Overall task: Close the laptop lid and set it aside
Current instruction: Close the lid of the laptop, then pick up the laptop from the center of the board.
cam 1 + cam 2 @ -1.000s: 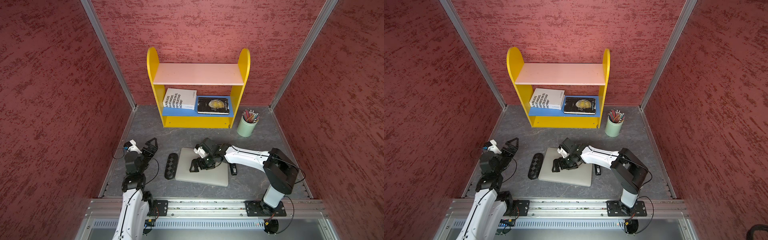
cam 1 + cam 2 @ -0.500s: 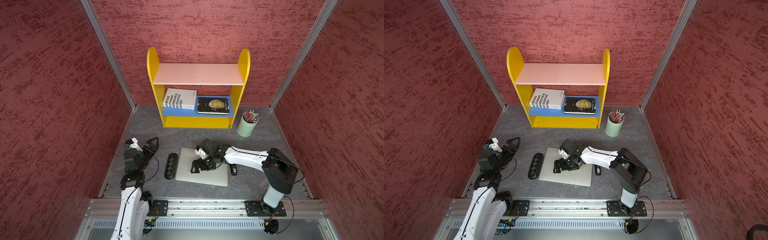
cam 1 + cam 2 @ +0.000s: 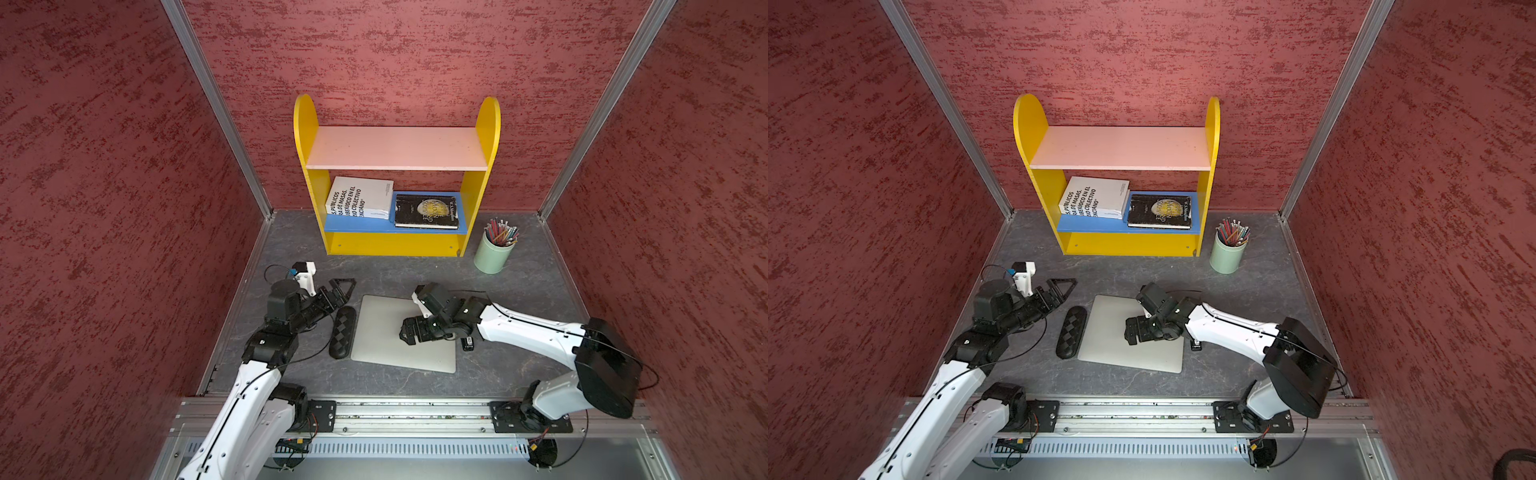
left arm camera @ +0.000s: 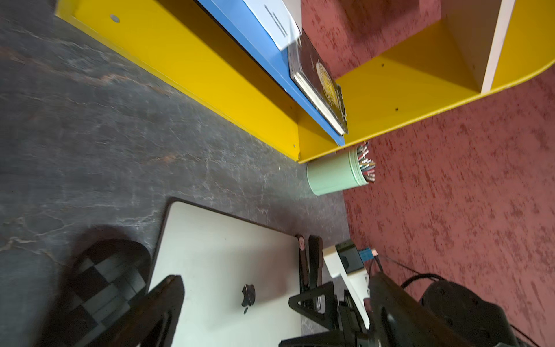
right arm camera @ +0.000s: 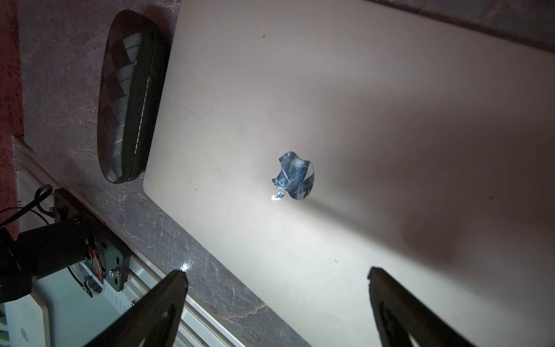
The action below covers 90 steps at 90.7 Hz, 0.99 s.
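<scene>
Aluminium laptop flat on desk, lid down, just beside glasses case; right fingers spread wide, empty, over lid, probably to slide it aside; left fingers wide, empty, moving in toward the laptop.

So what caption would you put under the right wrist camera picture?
Open right claw poised over the closed laptop lid, apple logo up, a black checkered case lying beside it.
</scene>
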Motion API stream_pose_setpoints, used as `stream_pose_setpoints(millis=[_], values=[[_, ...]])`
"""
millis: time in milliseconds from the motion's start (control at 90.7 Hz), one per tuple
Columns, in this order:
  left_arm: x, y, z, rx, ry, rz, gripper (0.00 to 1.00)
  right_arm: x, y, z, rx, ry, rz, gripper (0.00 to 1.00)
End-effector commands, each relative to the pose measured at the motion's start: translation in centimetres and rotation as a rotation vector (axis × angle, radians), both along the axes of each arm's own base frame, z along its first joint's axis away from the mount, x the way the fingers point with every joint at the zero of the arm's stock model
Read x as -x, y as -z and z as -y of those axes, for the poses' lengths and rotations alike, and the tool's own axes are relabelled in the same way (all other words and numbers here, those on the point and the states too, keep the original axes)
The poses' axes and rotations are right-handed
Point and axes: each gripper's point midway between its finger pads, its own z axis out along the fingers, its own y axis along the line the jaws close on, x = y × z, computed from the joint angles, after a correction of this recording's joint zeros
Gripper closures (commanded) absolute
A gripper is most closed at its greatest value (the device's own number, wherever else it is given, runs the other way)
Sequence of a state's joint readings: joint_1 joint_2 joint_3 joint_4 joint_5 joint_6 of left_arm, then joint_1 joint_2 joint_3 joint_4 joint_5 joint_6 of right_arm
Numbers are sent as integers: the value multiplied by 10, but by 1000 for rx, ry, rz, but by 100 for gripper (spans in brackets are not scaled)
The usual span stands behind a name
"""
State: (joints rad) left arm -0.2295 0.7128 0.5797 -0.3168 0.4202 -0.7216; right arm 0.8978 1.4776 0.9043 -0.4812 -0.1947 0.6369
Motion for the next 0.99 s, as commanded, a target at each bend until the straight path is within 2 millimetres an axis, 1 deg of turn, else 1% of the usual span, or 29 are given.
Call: stream_pose_setpoints(millis=[0, 99, 209, 419, 529, 716, 860, 981], values=[[16, 13, 20, -106, 86, -48, 0, 2, -1, 12, 10, 47, 24, 1], [30, 22, 38, -171, 152, -71, 0, 7, 0, 20, -15, 93, 23, 2], [43, 32, 50, -213, 202, -102, 0, 14, 4, 33, -19, 140, 10, 2], [60, 53, 63, -280, 265, -162, 0, 28, 5, 60, -25, 215, 6, 2], [65, 65, 67, -305, 291, -196, 0, 35, 4, 69, -48, 239, -2, 2], [70, 90, 69, -333, 315, -250, 0, 45, 12, 81, -55, 266, -17, 2], [72, 111, 68, -364, 324, -300, 0, 47, 20, 84, -44, 280, -31, 2], [71, 124, 66, -387, 319, -325, 0, 46, 28, 87, -16, 297, -40, 2]])
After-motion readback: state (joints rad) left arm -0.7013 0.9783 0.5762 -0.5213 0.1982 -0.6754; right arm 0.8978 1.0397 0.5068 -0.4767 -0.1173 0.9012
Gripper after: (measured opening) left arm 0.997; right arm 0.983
